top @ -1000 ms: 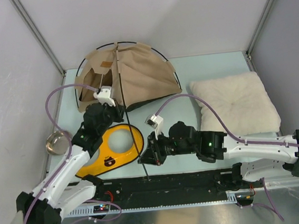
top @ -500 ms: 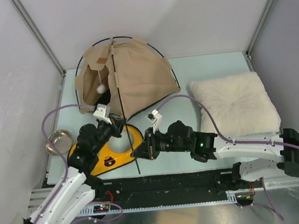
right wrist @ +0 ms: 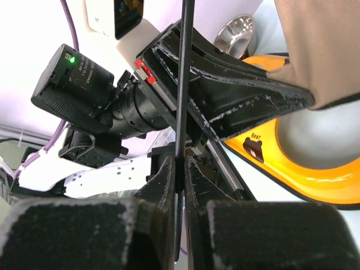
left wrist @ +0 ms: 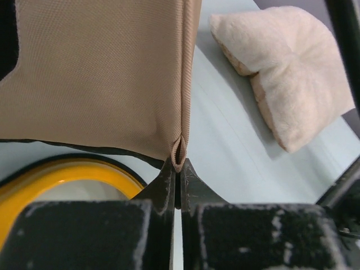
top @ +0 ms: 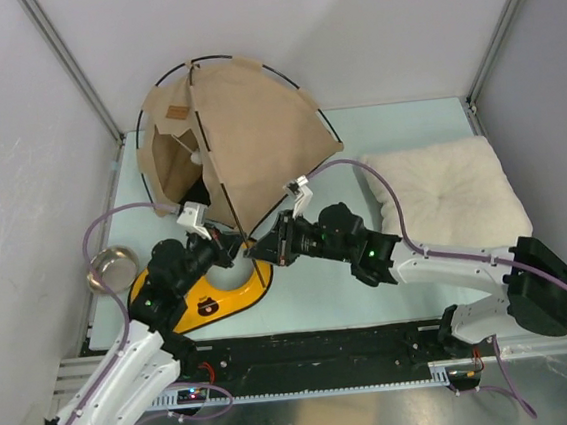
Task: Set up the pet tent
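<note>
**Q:** What do your pincers hold?

**A:** My left pincer is pinched fully closed on the hem corner of the pet tent. My right pincer is clamped tight on a thin black pole. Both meet above the yellow feeder. The tent rises beyond them, at the far left of the bench.

**Q:** How is this step done well?

**A:** In my judgement, I should hold the corner taut, feed the pole straight toward it and avoid bowing it sideways.

**Q:** What is unclear?

**A:** I cannot tell whether the pole end sits in the corner pocket, because my own pincers cover it. Fabric hides the tent's rear poles and floor.
</note>
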You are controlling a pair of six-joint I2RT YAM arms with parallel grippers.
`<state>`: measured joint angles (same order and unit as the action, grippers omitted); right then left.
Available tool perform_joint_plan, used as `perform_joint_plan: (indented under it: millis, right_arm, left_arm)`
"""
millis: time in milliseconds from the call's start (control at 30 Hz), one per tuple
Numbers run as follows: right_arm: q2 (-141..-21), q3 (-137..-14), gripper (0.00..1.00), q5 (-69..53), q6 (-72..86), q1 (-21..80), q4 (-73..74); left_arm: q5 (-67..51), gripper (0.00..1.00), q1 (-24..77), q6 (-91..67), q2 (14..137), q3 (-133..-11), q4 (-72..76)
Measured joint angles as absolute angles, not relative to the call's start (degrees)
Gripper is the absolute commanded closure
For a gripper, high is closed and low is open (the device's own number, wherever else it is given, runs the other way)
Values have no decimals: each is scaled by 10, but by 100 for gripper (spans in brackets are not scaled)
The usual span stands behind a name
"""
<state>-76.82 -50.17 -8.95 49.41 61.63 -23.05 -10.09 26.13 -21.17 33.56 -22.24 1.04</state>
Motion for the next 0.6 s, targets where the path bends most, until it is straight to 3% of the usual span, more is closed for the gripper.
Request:
perform_joint_plan:
  millis: [233, 600]
  right_arm:
    - [-806, -530, 100, -93, 517, 610, -255]
    - [-839, -573, 100, -91, 544, 589, -267]
  left_arm:
    - [-137, 100, 270, -287, 380, -249, -7]
    - [-154, 100, 276, -396, 343, -251, -42]
